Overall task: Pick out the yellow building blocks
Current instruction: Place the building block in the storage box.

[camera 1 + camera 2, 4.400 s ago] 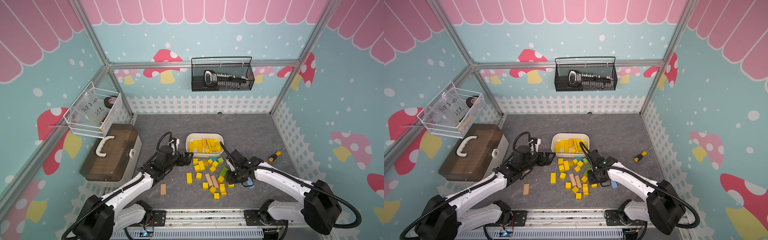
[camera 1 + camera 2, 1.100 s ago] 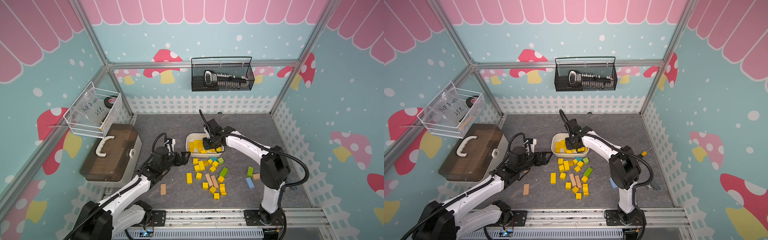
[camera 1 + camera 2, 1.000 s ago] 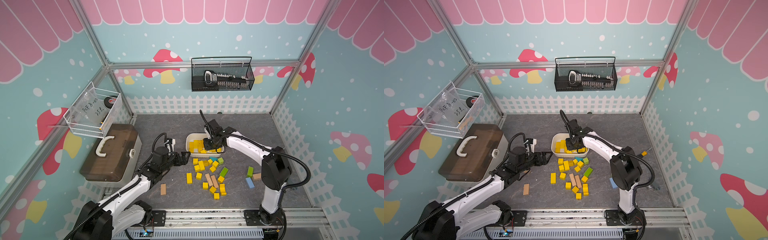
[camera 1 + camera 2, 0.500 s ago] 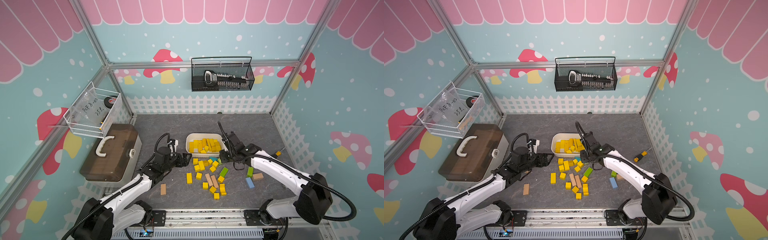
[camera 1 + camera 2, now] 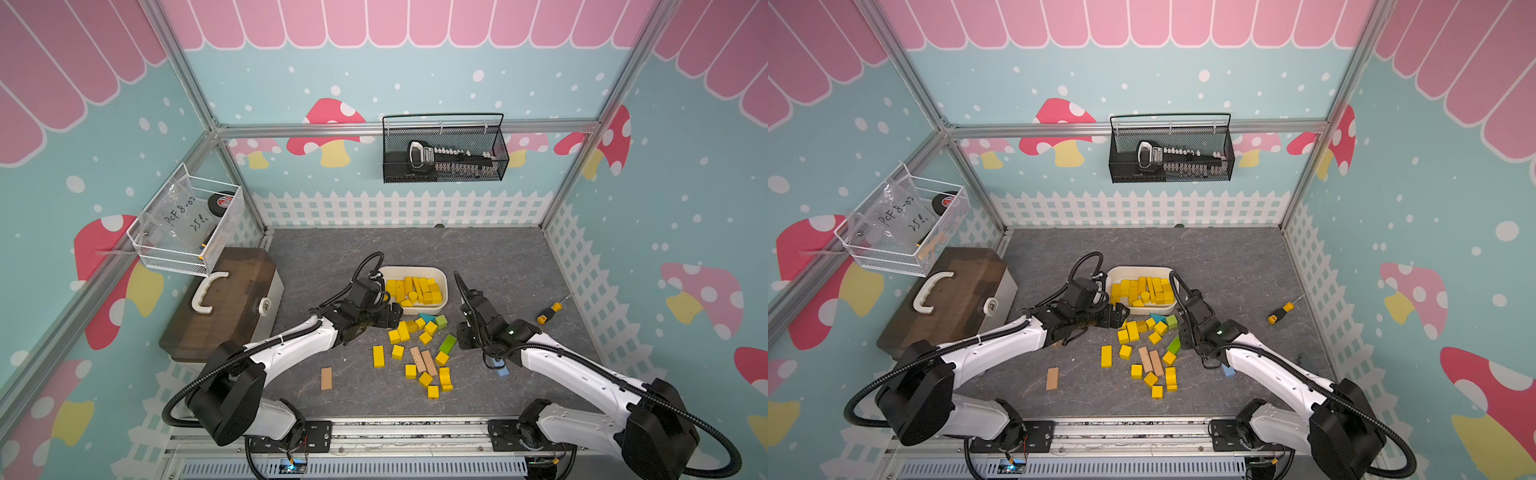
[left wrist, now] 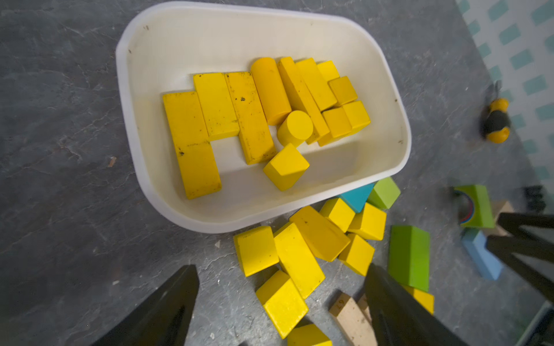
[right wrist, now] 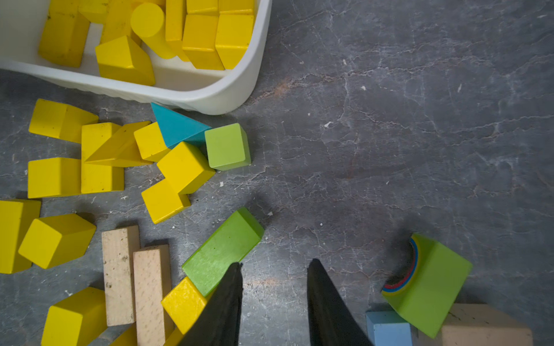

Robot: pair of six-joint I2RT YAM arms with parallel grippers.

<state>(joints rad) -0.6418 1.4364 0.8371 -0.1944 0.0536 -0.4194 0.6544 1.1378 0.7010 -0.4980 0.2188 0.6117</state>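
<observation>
top views: white tub (image 5: 415, 270) sits mid-mat (image 5: 498, 266) with about a dozen yellow building blocks (image 5: 415, 289) in it; the rest lie loose at its 6 o'clock, a tight cluster (image 5: 1133, 330) just off the rim and stragglers further out toward 6. left gripper (image 5: 392, 315) hangs at the tub's 7 o'clock over the cluster's edge, right gripper (image 5: 1185, 338) at 5 o'clock beside the green bar (image 5: 448, 344). left wrist: fingers (image 6: 168, 302) spread wide, nothing between them, lined up over a yellow bar (image 6: 298, 263) that touches its neighbours. i'd take that one: square the jaws across its narrow sides, drop straight, close slowly so the wedge (image 6: 319, 233) against it doesn't ride up. right wrist: jaws part-open and empty, bare mat between them; a yellow cube (image 7: 183, 302) sits right by one finger (image 7: 227, 299), touching the green bar. i'd shift onto the cube and keep the green out of the pinch.
</observation>
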